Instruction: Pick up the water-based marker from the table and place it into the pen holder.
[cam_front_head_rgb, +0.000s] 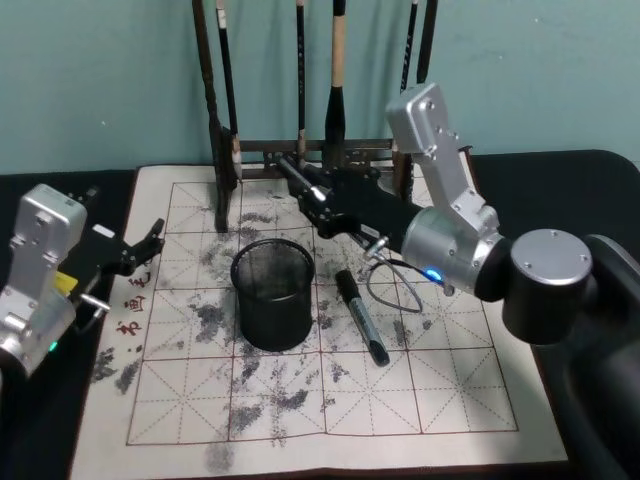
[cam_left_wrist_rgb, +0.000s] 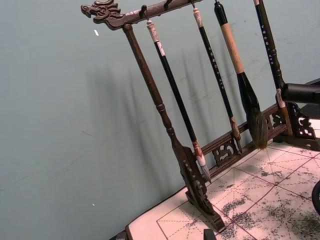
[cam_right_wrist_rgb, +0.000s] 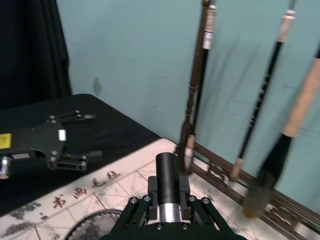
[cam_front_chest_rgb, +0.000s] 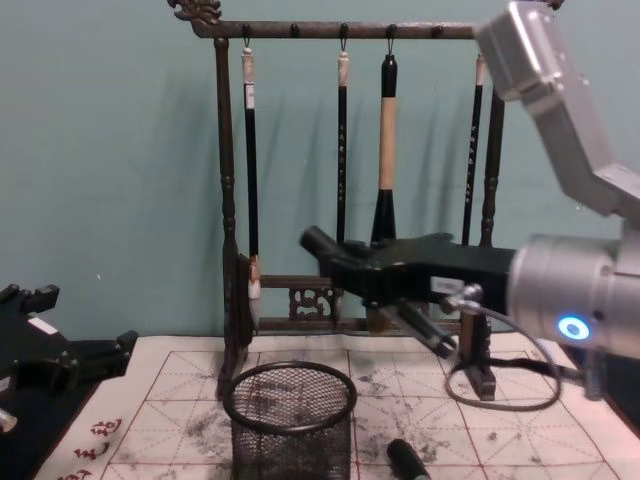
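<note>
A black marker with a silver band (cam_front_head_rgb: 305, 182) (cam_front_chest_rgb: 322, 244) (cam_right_wrist_rgb: 166, 175) is clamped in my right gripper (cam_front_head_rgb: 330, 205) (cam_front_chest_rgb: 365, 272) (cam_right_wrist_rgb: 168, 194), which is shut on it. It hangs tilted above and behind the pen holder (cam_front_head_rgb: 272, 295) (cam_front_chest_rgb: 290, 420) (cam_right_wrist_rgb: 95, 225), a round black mesh cup standing on the paper. A second black marker (cam_front_head_rgb: 362, 317) (cam_front_chest_rgb: 405, 460) lies flat on the paper just right of the cup. My left gripper (cam_front_head_rgb: 140, 248) (cam_front_chest_rgb: 60, 350) (cam_right_wrist_rgb: 75, 137) rests open at the left edge, holding nothing.
A tall dark wooden brush rack (cam_front_head_rgb: 300, 150) (cam_left_wrist_rgb: 170, 130) (cam_front_chest_rgb: 340, 30) with several hanging brushes stands behind the cup, close to the right gripper. The ink-stained gridded paper (cam_front_head_rgb: 300, 420) covers the black table. A cable loop (cam_front_head_rgb: 395, 285) hangs under the right wrist.
</note>
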